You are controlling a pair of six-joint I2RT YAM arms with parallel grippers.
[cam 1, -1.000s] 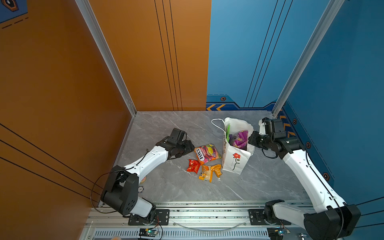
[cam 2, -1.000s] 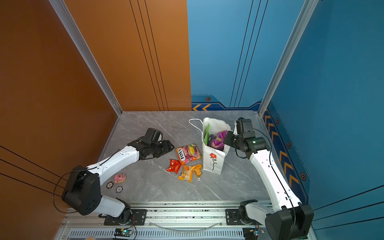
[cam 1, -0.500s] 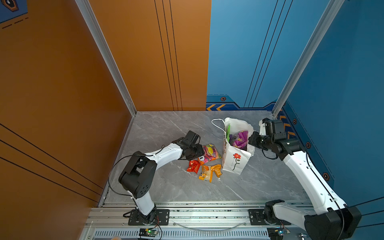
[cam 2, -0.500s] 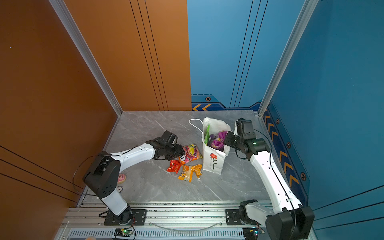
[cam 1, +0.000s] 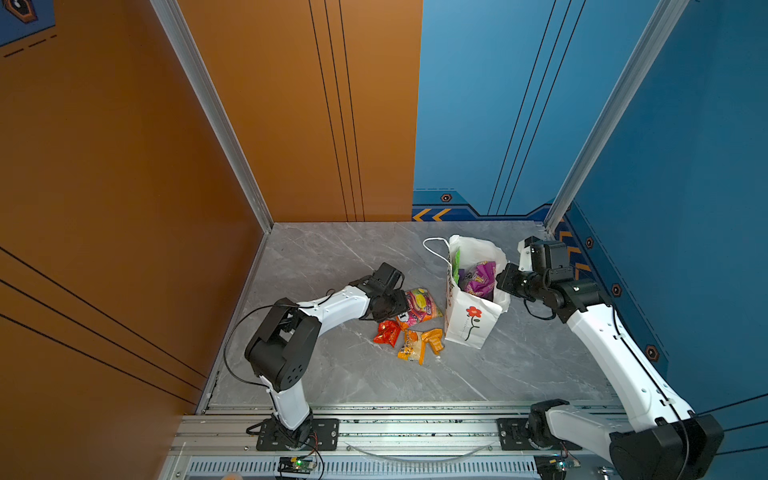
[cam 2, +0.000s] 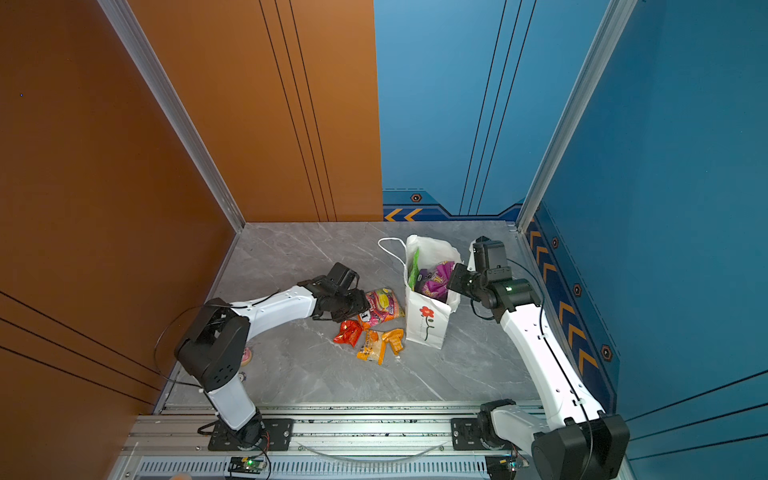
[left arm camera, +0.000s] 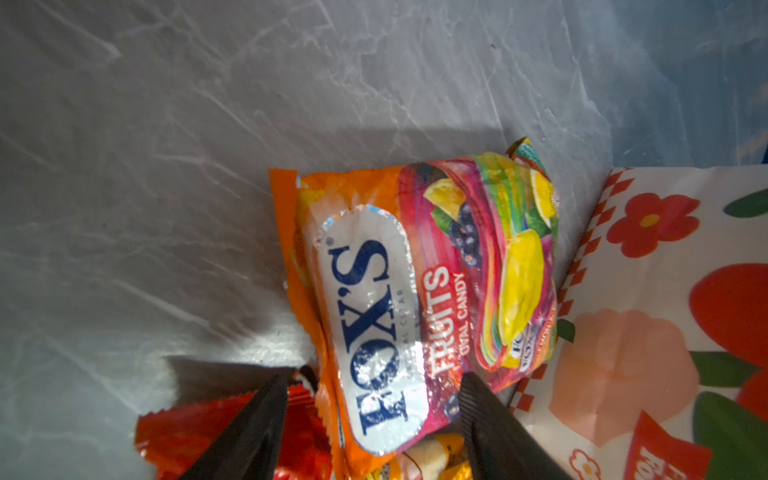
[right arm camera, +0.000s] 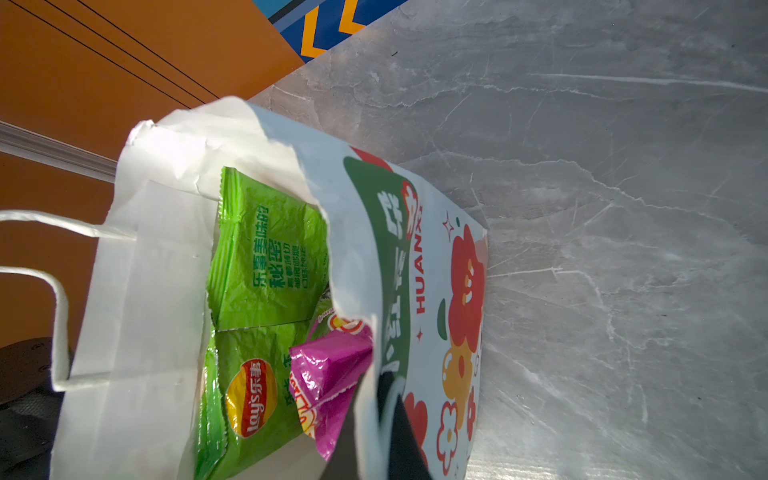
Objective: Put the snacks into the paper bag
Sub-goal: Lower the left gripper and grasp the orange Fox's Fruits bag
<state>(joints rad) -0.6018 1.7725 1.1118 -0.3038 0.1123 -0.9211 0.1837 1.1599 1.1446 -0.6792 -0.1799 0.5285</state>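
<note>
- The left claw (left arm camera: 372, 419), spread, straddles the near end of the FOX'S packet (left arm camera: 399, 299); its long axis runs straight ahead.
- The right claw (right arm camera: 376, 399) pinches the rim of the paper bag (right arm camera: 137, 291).

Paper bag (cam 1: 471, 322): white, red flower drawn on front face, stood upright on bench (cam 1: 332, 257), mouth open, cord handle looped outward. Green packets (right arm camera: 266, 257) and purple packet (right arm camera: 328, 382) seen inside. FOX'S packet (left arm camera: 415, 299): orange-pink, laid flat just beside bag, label up. Red-orange packet (cam 1: 386, 332) and orange-yellow packets (cam 1: 419, 347) clustered against its end.
</note>
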